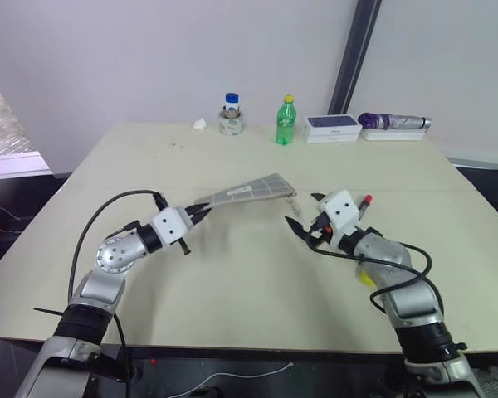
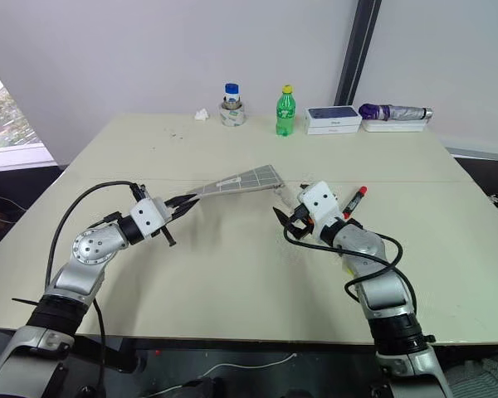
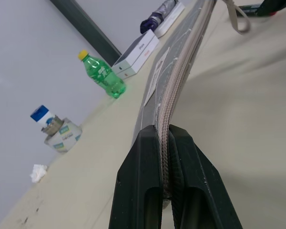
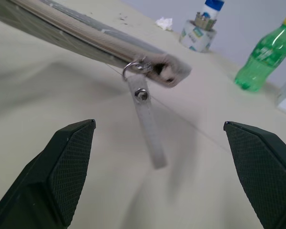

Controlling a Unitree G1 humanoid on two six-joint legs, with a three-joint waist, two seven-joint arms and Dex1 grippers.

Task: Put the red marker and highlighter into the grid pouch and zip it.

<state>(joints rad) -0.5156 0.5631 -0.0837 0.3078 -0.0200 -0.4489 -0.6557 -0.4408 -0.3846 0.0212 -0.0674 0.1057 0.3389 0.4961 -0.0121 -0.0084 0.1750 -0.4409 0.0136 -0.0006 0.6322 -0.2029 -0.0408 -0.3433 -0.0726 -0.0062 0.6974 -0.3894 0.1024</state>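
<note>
Pouch: grey, grid-lined, held off the table at mid-scene by one end, its zipper edge clenched in the left gripper; zip pull hangs free at the other end. Right gripper: released, jaws wide, the pull hanging between them. Red marker: on the table right of the right gripper. Highlighter: yellow, partly hidden beside the right arm. Far edge: green bottle, jar, white box, umbrella.
</note>
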